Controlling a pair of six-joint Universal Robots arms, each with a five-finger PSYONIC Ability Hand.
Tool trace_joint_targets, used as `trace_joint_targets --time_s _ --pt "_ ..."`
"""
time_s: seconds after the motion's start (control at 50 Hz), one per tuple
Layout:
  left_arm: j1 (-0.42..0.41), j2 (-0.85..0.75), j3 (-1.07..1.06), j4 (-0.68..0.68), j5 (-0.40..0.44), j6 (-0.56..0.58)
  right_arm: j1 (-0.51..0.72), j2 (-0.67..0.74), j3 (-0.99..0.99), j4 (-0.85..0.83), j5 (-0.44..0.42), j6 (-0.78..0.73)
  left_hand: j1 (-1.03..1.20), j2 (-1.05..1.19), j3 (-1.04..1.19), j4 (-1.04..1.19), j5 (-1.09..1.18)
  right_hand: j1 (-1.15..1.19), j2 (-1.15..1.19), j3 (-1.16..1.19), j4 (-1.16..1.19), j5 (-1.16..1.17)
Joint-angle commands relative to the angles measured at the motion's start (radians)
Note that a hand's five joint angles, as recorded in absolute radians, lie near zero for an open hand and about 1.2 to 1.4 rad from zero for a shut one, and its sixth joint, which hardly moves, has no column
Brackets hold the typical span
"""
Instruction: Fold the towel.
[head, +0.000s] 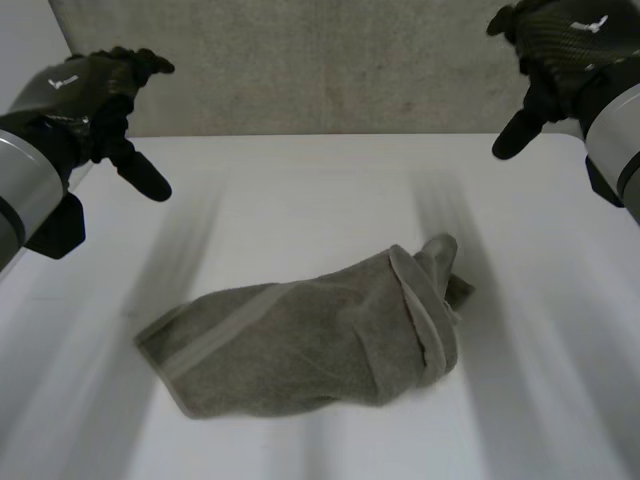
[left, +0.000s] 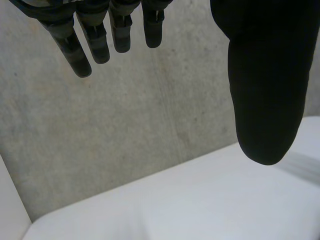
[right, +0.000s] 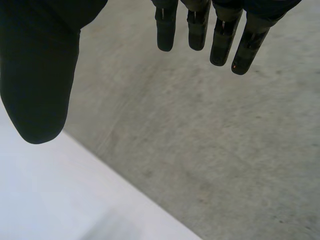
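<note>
A grey towel (head: 310, 345) lies bunched on the near middle of the white worktop (head: 300, 190), roughly folded over itself, its right end rumpled upward and a paler band running along its edges. Both hands are well apart from it. The left hand (head: 95, 95) hangs over the far left of the worktop and the right hand (head: 560, 60) over the far right, each released, fingers straight, thumb spread, holding nothing. A grey concrete wall (head: 330, 60) stands behind
</note>
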Motion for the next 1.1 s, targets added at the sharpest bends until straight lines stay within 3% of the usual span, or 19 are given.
trace_joint_targets --time_s 0.02,0.12,0.2,0.3,0.34,0.4,0.5,0.62,0.74,0.8,0.84,0.86,0.9,1.02,1.1 --pt "-0.012 -0.067 -0.007 -0.001 0.003 0.027 0.002 0.071 0.029 0.069 -0.098 -0.181 0.042 0.038 0.038 0.04 0.034 -0.032 -0.06 -0.039 -0.057 -0.067" --pt "-0.112 -0.159 -0.021 -0.001 0.063 0.074 0.037 0.17 0.038 0.223 -0.105 -0.355 0.039 0.035 0.035 0.037 0.031 -0.032 -0.06 -0.039 -0.057 -0.067" --pt "-0.166 -0.21 -0.046 0.031 0.115 0.083 0.028 0.194 0.03 0.253 -0.088 -0.412 0.016 0.012 0.012 0.013 0.008 -0.032 -0.06 -0.039 -0.057 -0.067" --pt "-0.201 -0.339 -0.052 0.211 0.161 0.085 0.008 0.195 0.035 0.241 -0.047 -0.4 0.022 0.018 0.017 0.019 0.014 -0.032 -0.06 -0.039 -0.057 -0.067" --pt "-0.259 -0.423 -0.029 0.332 0.173 0.099 -0.052 0.194 0.079 0.231 -0.035 -0.367 0.042 0.038 0.038 0.04 0.034 -0.032 -0.06 -0.039 -0.057 -0.067" --pt "-0.284 -0.468 -0.006 0.372 0.184 0.119 -0.081 0.192 0.121 0.22 -0.039 -0.345 0.063 0.059 0.059 0.06 0.055 -0.032 -0.06 -0.039 -0.057 -0.067" --pt "-0.335 -0.627 0.062 0.439 0.267 0.252 -0.158 0.189 0.294 0.12 -0.045 -0.317 0.297 0.293 0.293 0.295 0.289 -0.032 -0.06 -0.039 -0.057 -0.067" --pt "-0.374 -0.73 0.109 0.458 0.359 0.329 -0.222 0.128 0.461 -0.001 -0.065 -0.311 0.33 0.326 0.326 0.327 0.322 -0.032 -0.06 -0.039 -0.057 -0.067" --pt "-0.379 -0.773 0.135 0.515 0.371 0.333 -0.265 0.115 0.549 -0.042 -0.111 -0.314 0.368 0.364 0.364 0.366 0.36 -0.032 -0.06 -0.039 -0.057 -0.067" --pt "-0.382 -0.79 0.143 0.547 0.377 0.335 -0.281 0.117 0.567 -0.042 -0.137 -0.311 0.512 0.508 0.508 0.509 0.504 -0.032 -0.06 -0.039 -0.057 -0.067" --pt "-0.382 -0.79 0.143 0.577 0.377 0.336 -0.288 0.115 0.575 -0.044 -0.154 -0.307 0.877 0.873 0.872 0.874 0.869 -0.032 -0.06 -0.039 -0.057 -0.067" --pt "-0.382 -0.79 0.143 0.578 0.377 0.337 -0.288 0.115 0.575 -0.044 -0.154 -0.307 0.879 0.875 0.875 0.876 0.871 -0.032 -0.06 -0.039 -0.057 -0.067" --pt "-0.381 -0.778 0.137 0.604 0.37 0.34 -0.287 0.115 0.573 -0.046 -0.162 -0.305 1.206 1.202 1.202 1.204 1.198 -0.032 -0.06 -0.039 -0.057 -0.067" --pt "-0.379 -0.71 0.106 0.654 0.33 0.338 -0.282 0.115 0.558 -0.065 -0.168 -0.276 1.207 1.203 1.203 1.205 1.199 -0.032 -0.06 -0.039 -0.057 -0.067" --pt "-0.367 -0.621 0.039 0.68 0.261 0.338 -0.265 0.12 0.541 -0.133 -0.219 -0.186 1.207 1.203 1.203 1.205 1.199 -0.032 -0.06 -0.039 -0.057 -0.067"
